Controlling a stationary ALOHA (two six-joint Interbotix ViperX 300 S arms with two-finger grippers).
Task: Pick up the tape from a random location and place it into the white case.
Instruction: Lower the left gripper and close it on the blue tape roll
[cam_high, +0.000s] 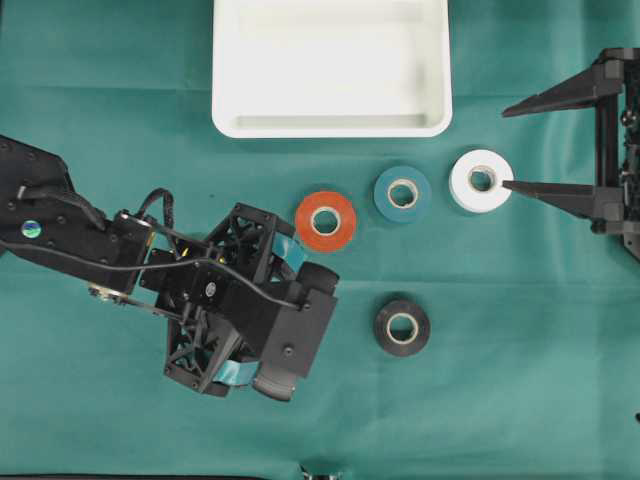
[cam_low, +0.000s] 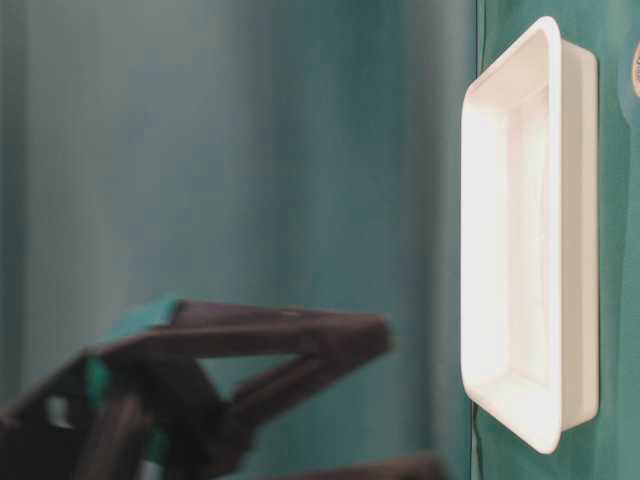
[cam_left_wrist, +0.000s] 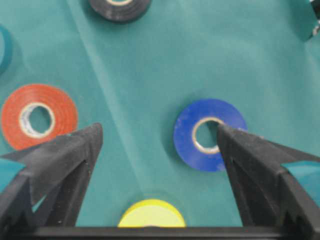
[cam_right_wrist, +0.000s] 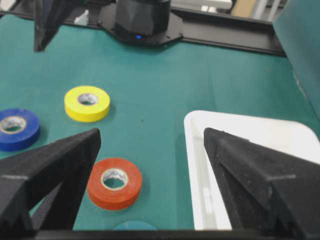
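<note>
Tape rolls: six, namely orange (cam_high: 326, 221), teal (cam_high: 403, 193), white (cam_high: 481, 180), black (cam_high: 402, 327), blue (cam_left_wrist: 210, 134), yellow (cam_left_wrist: 151, 214).
White case (cam_high: 331, 125): one, top centre, overhead.
Left gripper (cam_left_wrist: 159, 140): lower left overhead, angled down; jaws wide, holding nothing.
Right gripper (cam_high: 507, 147): right edge, level; jaws wide, holding nothing.

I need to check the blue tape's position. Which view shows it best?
The left wrist view: the blue tape roll lies whole on the cloth, near the left hand. The right wrist view catches it at the left edge. The overhead and table-level views do not show it.
</note>
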